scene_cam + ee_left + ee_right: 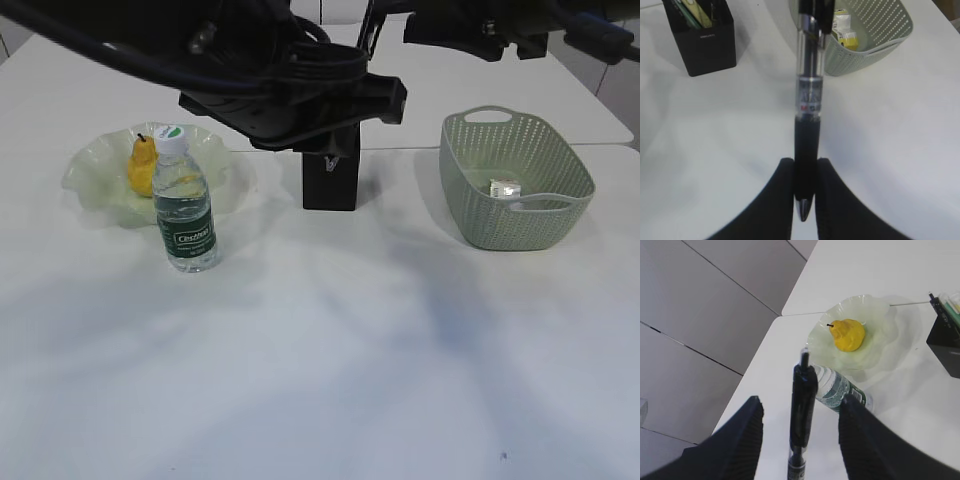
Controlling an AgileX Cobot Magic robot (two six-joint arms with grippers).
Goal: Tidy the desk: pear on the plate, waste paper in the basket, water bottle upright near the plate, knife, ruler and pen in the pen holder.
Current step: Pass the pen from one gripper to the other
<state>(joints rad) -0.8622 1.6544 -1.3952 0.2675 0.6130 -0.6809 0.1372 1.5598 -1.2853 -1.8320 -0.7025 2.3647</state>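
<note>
Hiding holder [329,180] (black), arms above

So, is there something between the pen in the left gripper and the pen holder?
Nothing visible blocks it. The left gripper clamps the pen; only bare table lies toward the pen holder.

A white bench [330,360] fills the scene, crossed by soft grey shadows. A second white bench [90,90] butts against its far edge along a thin seam. Beyond lies a grey tiled floor [695,320] with dark joints.
</note>
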